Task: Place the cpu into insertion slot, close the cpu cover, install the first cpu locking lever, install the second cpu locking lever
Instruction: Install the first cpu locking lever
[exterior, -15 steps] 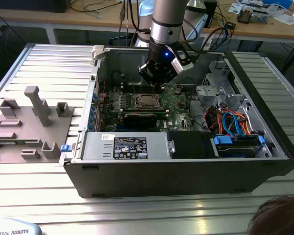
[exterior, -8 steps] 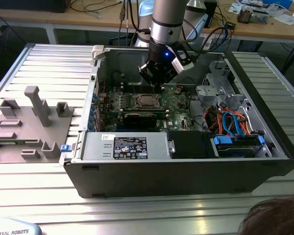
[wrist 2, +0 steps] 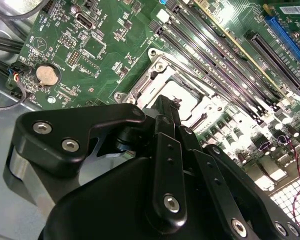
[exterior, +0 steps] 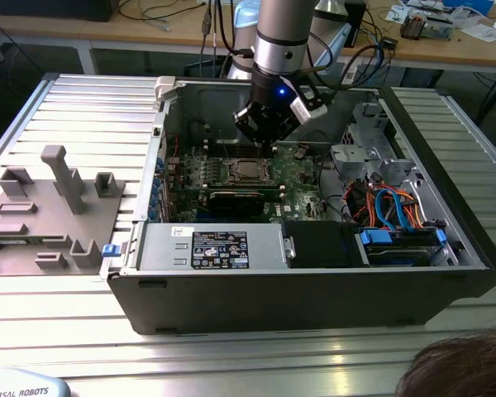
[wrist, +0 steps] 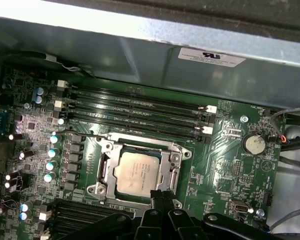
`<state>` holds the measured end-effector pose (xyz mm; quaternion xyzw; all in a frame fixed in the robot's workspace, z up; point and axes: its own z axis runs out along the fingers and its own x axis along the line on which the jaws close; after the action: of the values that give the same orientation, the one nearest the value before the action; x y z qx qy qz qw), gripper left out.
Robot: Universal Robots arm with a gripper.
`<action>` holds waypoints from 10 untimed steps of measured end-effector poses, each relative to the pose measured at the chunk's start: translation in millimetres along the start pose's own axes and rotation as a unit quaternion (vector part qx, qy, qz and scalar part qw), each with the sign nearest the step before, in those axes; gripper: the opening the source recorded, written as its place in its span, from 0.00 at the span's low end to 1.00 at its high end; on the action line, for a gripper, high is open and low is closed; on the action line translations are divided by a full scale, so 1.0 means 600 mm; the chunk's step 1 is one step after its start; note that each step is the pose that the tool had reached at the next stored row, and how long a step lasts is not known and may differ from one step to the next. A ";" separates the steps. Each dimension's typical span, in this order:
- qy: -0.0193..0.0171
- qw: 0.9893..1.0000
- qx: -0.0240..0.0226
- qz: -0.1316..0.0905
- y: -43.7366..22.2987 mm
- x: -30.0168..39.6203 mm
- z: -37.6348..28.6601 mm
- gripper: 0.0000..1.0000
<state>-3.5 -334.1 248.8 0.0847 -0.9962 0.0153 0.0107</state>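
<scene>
Chip placement looked done: the cpu [wrist: 140, 172] lay flat in the insertion slot [wrist: 110, 167] on the green board [wrist: 230, 165], inside the open computer case [exterior: 314, 289]. The cpu cover [wrist: 140, 140] was down over it, and the chip's dull silver top showed through the cover's window. I judged the first two steps finished.

Levers less certain. A thin wire lever [wrist: 87, 134] stood raised at the left side of the cover. It was not hooked under its catch. I could not make out a second lever clearly.

The gripper [wrist: 161, 196] stood low over the board at the edge of the cover away from the memory slots. Its fingers were drawn together, with nothing visible between them. Whether the tips touched the cover or a lever there, I could not tell.
</scene>
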 end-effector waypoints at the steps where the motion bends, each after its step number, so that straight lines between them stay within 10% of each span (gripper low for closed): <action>1: 0.000 1.000 0.000 -0.001 0.000 0.000 0.000 0.11; 10: 0.000 1.000 0.000 -0.012 0.000 0.000 0.000 0.11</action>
<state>-3.5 -334.1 248.8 0.0969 -0.9951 0.0154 0.0106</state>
